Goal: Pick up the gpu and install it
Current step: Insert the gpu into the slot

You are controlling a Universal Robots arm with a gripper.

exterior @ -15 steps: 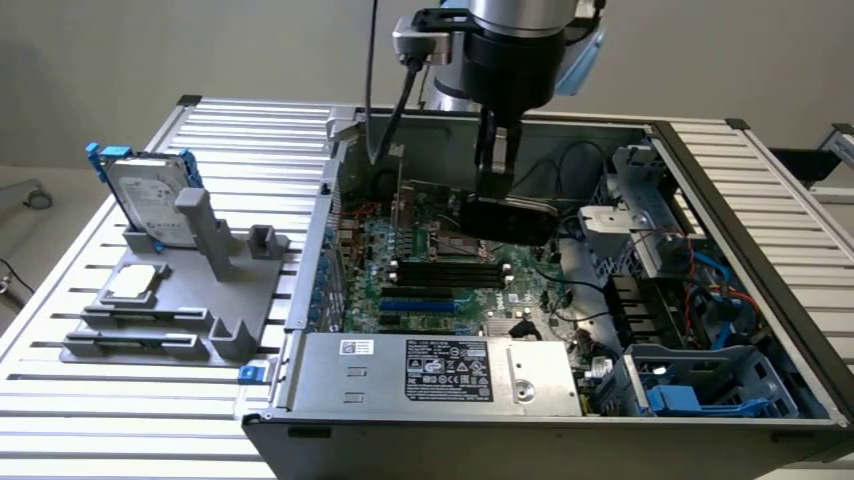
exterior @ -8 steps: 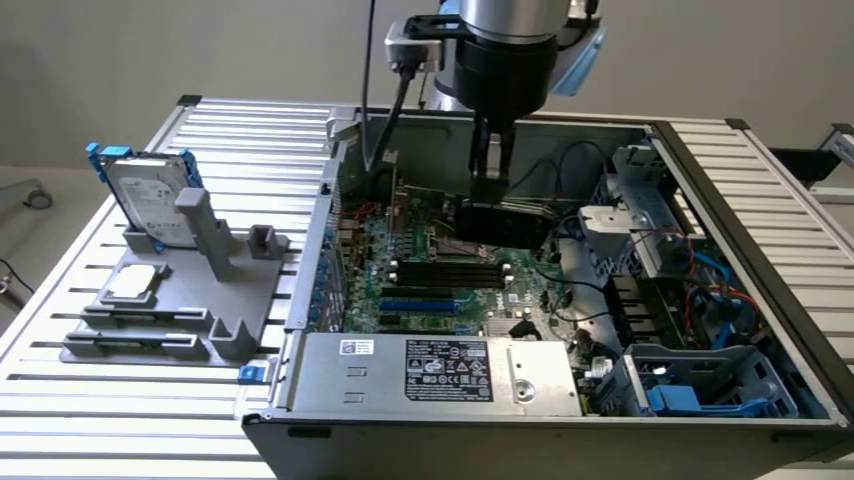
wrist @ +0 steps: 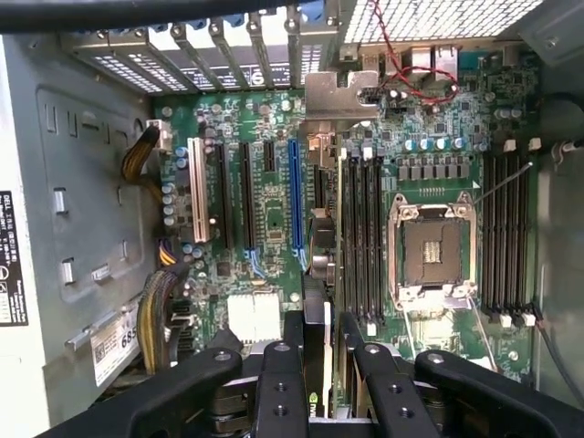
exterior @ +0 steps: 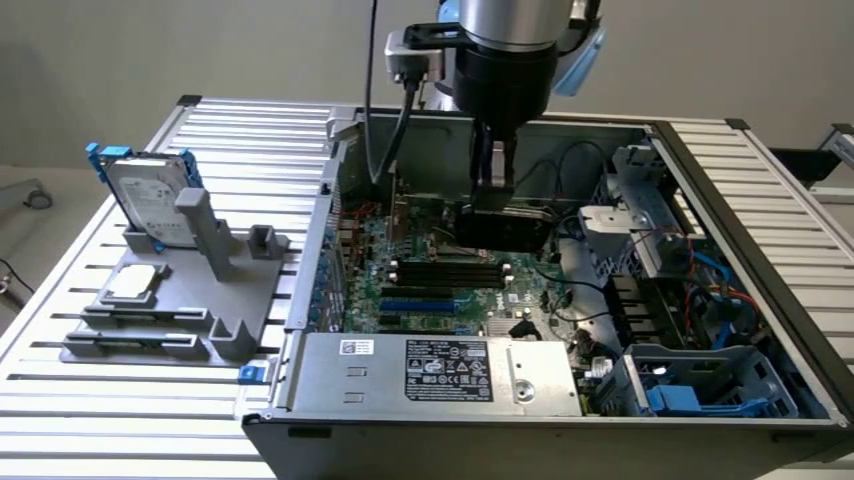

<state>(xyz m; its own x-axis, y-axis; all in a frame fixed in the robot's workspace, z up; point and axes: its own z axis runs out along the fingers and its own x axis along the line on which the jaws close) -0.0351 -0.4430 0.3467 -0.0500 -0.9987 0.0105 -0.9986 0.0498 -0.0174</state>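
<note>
The fingers pinch the card, one on each side of it. The card hangs on its thin edge inside the open computer case, low over the green board. Its long side runs the same way as the long blue slot, and it sits just beside that slot. Its silver end points at the back wall of the case. It does not look pushed into a slot yet. Whether it touches the board is hard to tell.
</note>
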